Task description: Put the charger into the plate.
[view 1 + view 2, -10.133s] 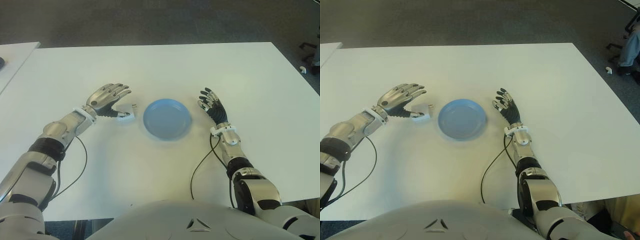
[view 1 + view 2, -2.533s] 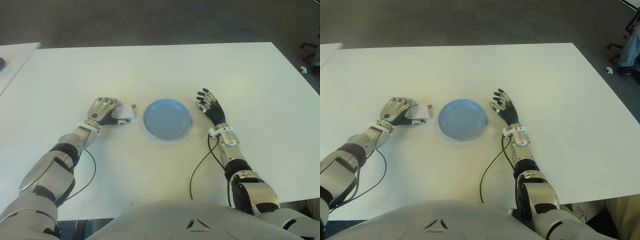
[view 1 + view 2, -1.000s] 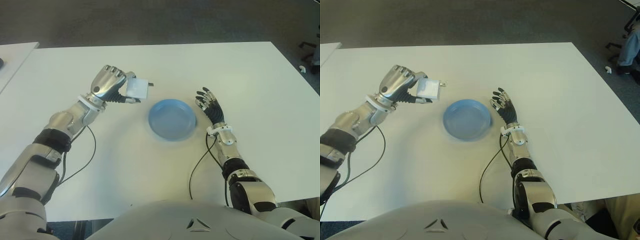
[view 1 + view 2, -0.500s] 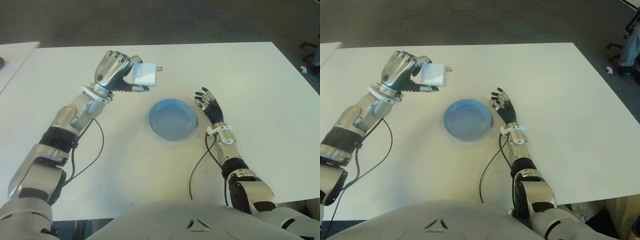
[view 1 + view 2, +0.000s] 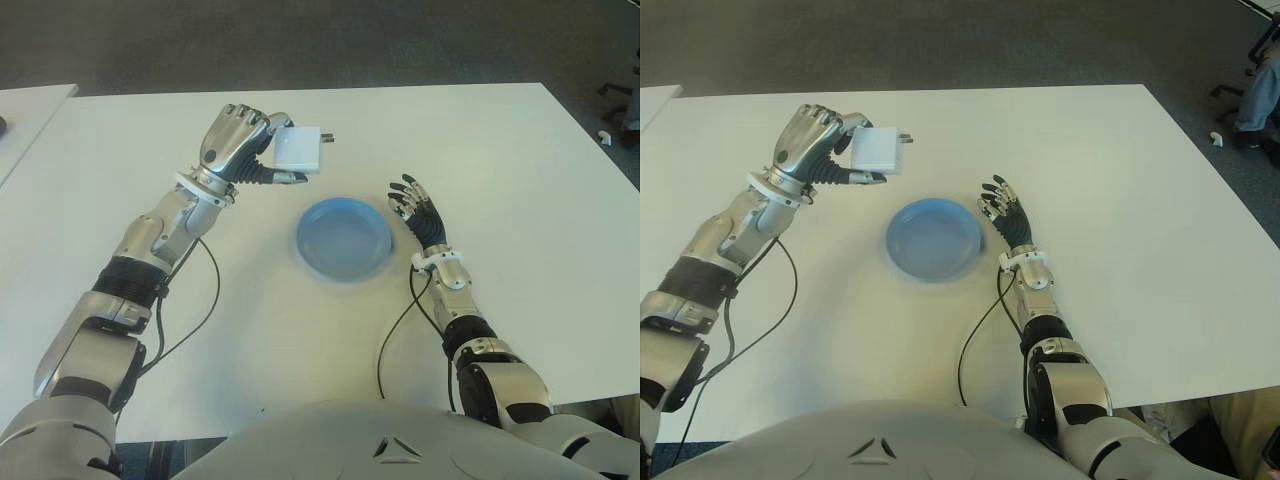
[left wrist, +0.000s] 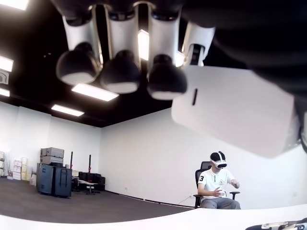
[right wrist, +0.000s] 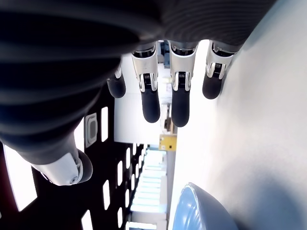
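Note:
My left hand (image 5: 262, 152) is raised above the white table (image 5: 500, 150), shut on a white square charger (image 5: 299, 150) whose metal prongs point to the right. The charger (image 6: 235, 109) fills the left wrist view between thumb and curled fingers. It hangs behind and to the left of the round blue plate (image 5: 343, 239), which lies flat near the table's middle with nothing in it. My right hand (image 5: 418, 212) shows just right of the plate, fingers spread, holding nothing; the plate's rim (image 7: 201, 211) appears in the right wrist view.
Black cables (image 5: 395, 335) trail from both wrists across the near table. A second white table's corner (image 5: 25, 110) is at the far left. Dark floor lies beyond the far edge. A seated person wearing a headset (image 6: 218, 184) shows far off in the left wrist view.
My left hand has carried the charger slightly farther right, staying raised behind the plate. Earlier it closed on the charger on the table and lifted it. My right hand has stayed put.

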Action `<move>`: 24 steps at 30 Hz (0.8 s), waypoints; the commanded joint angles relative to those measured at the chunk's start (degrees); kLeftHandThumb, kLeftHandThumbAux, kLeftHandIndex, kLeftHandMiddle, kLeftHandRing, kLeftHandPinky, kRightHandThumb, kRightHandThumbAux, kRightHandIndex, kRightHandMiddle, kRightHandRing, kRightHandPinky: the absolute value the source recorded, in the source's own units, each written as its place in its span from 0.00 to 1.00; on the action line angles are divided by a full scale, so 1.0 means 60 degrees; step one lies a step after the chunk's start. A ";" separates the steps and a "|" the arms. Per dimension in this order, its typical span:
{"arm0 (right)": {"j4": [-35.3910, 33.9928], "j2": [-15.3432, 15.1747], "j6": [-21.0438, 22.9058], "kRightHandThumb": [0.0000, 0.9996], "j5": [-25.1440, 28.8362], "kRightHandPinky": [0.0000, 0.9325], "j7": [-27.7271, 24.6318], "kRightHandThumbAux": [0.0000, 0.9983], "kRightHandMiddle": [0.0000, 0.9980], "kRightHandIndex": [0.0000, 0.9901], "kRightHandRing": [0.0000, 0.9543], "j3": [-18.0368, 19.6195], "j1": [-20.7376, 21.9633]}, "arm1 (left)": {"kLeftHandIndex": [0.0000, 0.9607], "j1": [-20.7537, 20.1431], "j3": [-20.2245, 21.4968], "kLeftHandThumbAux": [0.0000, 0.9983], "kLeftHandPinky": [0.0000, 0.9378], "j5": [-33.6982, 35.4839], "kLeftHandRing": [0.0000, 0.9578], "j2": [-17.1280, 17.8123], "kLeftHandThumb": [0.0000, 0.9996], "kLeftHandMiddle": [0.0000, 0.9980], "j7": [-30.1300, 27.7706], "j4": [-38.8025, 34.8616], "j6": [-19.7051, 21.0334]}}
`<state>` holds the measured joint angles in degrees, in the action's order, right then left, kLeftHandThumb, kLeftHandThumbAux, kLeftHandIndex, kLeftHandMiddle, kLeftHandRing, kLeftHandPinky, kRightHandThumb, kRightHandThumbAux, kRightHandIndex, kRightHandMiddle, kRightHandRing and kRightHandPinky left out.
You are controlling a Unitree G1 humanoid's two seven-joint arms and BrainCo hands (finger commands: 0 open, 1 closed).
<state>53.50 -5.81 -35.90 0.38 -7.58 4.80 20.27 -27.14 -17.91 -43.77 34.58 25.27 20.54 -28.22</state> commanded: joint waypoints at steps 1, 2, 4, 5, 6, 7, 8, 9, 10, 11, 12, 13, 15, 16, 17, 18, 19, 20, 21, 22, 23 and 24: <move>0.0127 0.0020 0.0134 0.03 0.0003 0.14 0.0019 0.62 0.21 0.00 0.23 -0.0008 -0.0147 | 0.46 -0.0033 -0.0358 0.70 0.90 -0.0278 0.90 -0.0548 0.75 0.87 -0.0458 0.0163 0.0340; 0.0128 0.0018 0.0130 0.03 0.0000 0.14 0.0022 0.62 0.21 0.00 0.23 -0.0010 -0.0147 | 0.46 -0.0089 -0.0475 0.70 0.90 -0.0378 0.90 -0.0684 0.75 0.87 -0.0484 0.0276 0.0422; 0.0140 0.0014 0.0127 0.03 -0.0004 0.13 0.0016 0.62 0.22 0.00 0.23 -0.0013 -0.0134 | 0.46 -0.0248 -0.0746 0.70 0.89 -0.0577 0.90 -0.0973 0.75 0.87 -0.0488 0.0658 0.0518; 0.0148 0.0013 0.0126 0.03 -0.0002 0.13 0.0005 0.62 0.22 0.00 0.23 -0.0014 -0.0125 | 0.46 -0.0345 -0.0880 0.70 0.89 -0.0653 0.90 -0.1111 0.75 0.87 -0.0496 0.0895 0.0528; 0.0153 0.0013 0.0126 0.03 0.0000 0.13 -0.0003 0.62 0.22 0.00 0.23 -0.0014 -0.0119 | 0.46 -0.0412 -0.0963 0.70 0.89 -0.0698 0.90 -0.1196 0.75 0.87 -0.0495 0.1054 0.0529; 0.0156 0.0012 0.0126 0.03 0.0001 0.12 -0.0008 0.61 0.22 0.00 0.23 -0.0013 -0.0116 | 0.46 -0.0454 -0.1006 0.70 0.89 -0.0722 0.90 -0.1238 0.75 0.87 -0.0486 0.1149 0.0523; 0.0156 0.0015 0.0128 0.04 0.0002 0.12 -0.0012 0.61 0.22 0.00 0.23 -0.0014 -0.0111 | 0.46 -0.0518 -0.1061 0.70 0.89 -0.0746 0.90 -0.1293 0.75 0.87 -0.0486 0.1295 0.0501; 0.0156 0.0021 0.0129 0.04 0.0009 0.12 -0.0005 0.61 0.22 0.00 0.23 -0.0007 -0.0105 | 0.46 -0.0606 -0.1149 0.70 0.88 -0.0795 0.90 -0.1367 0.75 0.87 -0.0458 0.1515 0.0464; 0.0156 0.0025 0.0130 0.04 0.0013 0.12 0.0000 0.61 0.22 0.00 0.23 -0.0001 -0.0101 | 0.46 -0.0675 -0.1218 0.70 0.88 -0.0830 0.90 -0.1421 0.75 0.87 -0.0429 0.1687 0.0432; 0.0157 0.0029 0.0131 0.04 0.0017 0.13 0.0005 0.61 0.22 0.00 0.23 0.0003 -0.0097 | 0.46 -0.0746 -0.1291 0.70 0.88 -0.0885 0.90 -0.1474 0.75 0.86 -0.0366 0.1880 0.0393; 0.0158 0.0031 0.0130 0.04 0.0018 0.13 0.0008 0.61 0.22 0.00 0.23 0.0006 -0.0096 | 0.46 -0.0794 -0.1336 0.70 0.88 -0.0922 0.90 -0.1505 0.75 0.86 -0.0310 0.2009 0.0362; 0.0162 0.0030 0.0129 0.04 0.0024 0.13 0.0005 0.61 0.22 0.00 0.23 0.0012 -0.0093 | 0.46 -0.0869 -0.1428 0.70 0.88 -0.1002 0.90 -0.1572 0.75 0.86 -0.0202 0.2244 0.0327; 0.0156 0.0033 0.0129 0.04 0.0032 0.12 0.0004 0.60 0.23 0.00 0.23 0.0019 -0.0093 | 0.46 -0.0993 -0.1597 0.70 0.87 -0.1141 0.89 -0.1694 0.75 0.86 -0.0018 0.2659 0.0276; 0.0142 0.0038 0.0131 0.04 0.0034 0.12 0.0006 0.60 0.23 0.00 0.23 0.0020 -0.0096 | 0.46 -0.1043 -0.1663 0.70 0.87 -0.1198 0.89 -0.1741 0.75 0.86 0.0055 0.2825 0.0253; 0.0130 0.0042 0.0131 0.04 0.0038 0.12 0.0013 0.60 0.23 0.00 0.24 0.0026 -0.0098 | 0.46 -0.1078 -0.1750 0.70 0.87 -0.1272 0.89 -0.1803 0.75 0.86 0.0121 0.2977 0.0264; 0.0123 0.0045 0.0131 0.04 0.0040 0.12 0.0017 0.60 0.23 0.00 0.24 0.0030 -0.0100 | 0.46 -0.1111 -0.1817 0.70 0.87 -0.1321 0.89 -0.1844 0.75 0.86 0.0180 0.3094 0.0268; 0.0117 0.0046 0.0129 0.04 0.0043 0.12 0.0020 0.59 0.24 0.00 0.24 0.0035 -0.0101 | 0.46 -0.1131 -0.1875 0.70 0.87 -0.1359 0.89 -0.1875 0.75 0.86 0.0230 0.3172 0.0278; 0.0105 0.0051 0.0129 0.04 0.0043 0.12 0.0024 0.59 0.24 0.00 0.24 0.0036 -0.0107 | 0.46 -0.1146 -0.1914 0.70 0.87 -0.1382 0.89 -0.1888 0.75 0.86 0.0272 0.3224 0.0276; 0.0095 0.0054 0.0130 0.04 0.0046 0.12 0.0025 0.59 0.24 0.00 0.24 0.0038 -0.0111 | 0.46 -0.1151 -0.1964 0.70 0.87 -0.1407 0.89 -0.1915 0.75 0.86 0.0312 0.3279 0.0284; 0.0088 0.0056 0.0132 0.04 0.0048 0.12 0.0025 0.59 0.24 0.00 0.24 0.0040 -0.0114 | 0.46 -0.1158 -0.2002 0.70 0.87 -0.1426 0.89 -0.1935 0.75 0.86 0.0348 0.3327 0.0287; 0.0068 0.0063 0.0144 0.05 0.0060 0.12 0.0022 0.59 0.24 0.00 0.24 0.0045 -0.0120 | 0.46 -0.1149 -0.2064 0.70 0.87 -0.1456 0.89 -0.1972 0.75 0.86 0.0353 0.3380 0.0295; 0.0054 0.0068 0.0154 0.05 0.0068 0.12 0.0019 0.59 0.24 0.00 0.24 0.0049 -0.0123 | 0.46 -0.1147 -0.2114 0.70 0.87 -0.1474 0.89 -0.1998 0.75 0.86 0.0360 0.3423 0.0301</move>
<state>53.54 -5.81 -35.90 0.38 -7.56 5.00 20.37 -33.73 -29.32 -51.66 23.46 26.64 39.62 -26.50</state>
